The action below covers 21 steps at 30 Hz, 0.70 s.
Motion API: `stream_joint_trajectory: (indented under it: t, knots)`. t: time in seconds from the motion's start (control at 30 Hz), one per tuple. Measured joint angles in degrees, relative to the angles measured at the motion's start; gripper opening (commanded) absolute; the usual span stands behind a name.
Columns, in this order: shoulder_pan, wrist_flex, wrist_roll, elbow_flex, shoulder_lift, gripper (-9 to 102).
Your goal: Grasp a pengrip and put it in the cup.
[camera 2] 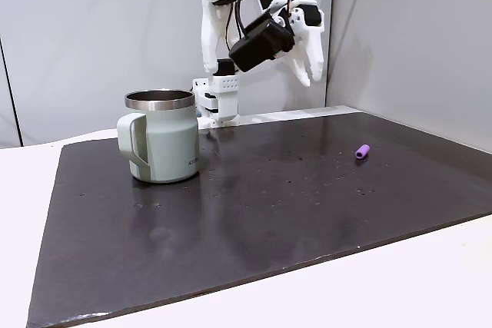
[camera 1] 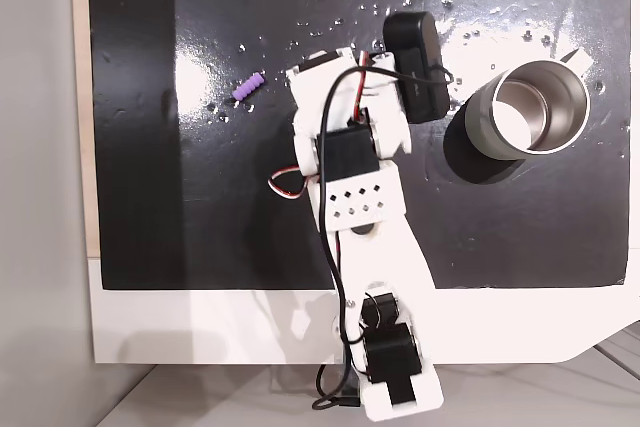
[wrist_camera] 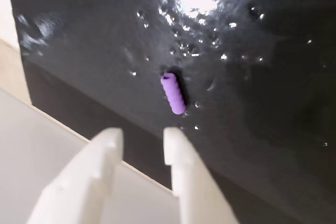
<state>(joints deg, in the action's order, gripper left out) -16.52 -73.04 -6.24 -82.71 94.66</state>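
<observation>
**Grip lying free on the mat, fingers parted and empty above it**

The pengrip (wrist_camera: 172,94) lies on its side on the black mat (camera 1: 200,227), alone, touching nothing. In the wrist view I see it at about twelve o'clock from my gripper (wrist_camera: 142,145), whose fingers stand slightly apart with nothing between them. The side fixed view shows the gripper (camera 2: 306,74) high in the air, well above the mat.

The cup (camera 1: 528,107) stands upright, mouth open, well apart from the grip, at roughly three o'clock from it in the top-down fixed view, with the arm (camera 1: 350,157) between the two.

Risks, in my judgement: the grip is small, round and ribbed, so an off-centre closing could roll or flick it away. The glossy mat throws glare that may mislead my aim. Nothing blocks the descent; the carry must clear the cup's rim.
</observation>
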Motion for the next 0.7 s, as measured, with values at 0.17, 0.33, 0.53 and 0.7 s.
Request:
stream_joint_trajectory:
  t: [0.17, 0.33, 0.53, 0.7]
  knots:
    - [-2.0, -3.3, -1.6, 8.5, -9.1, 13]
    - [-3.7, -5.7, -2.9, 14.2, -16.9, 17]
    - [-7.4, -7.6, -4.0, 20.7, -26.0, 17]
    - [-8.3, -9.2, -5.1, 27.9, -33.8, 17]
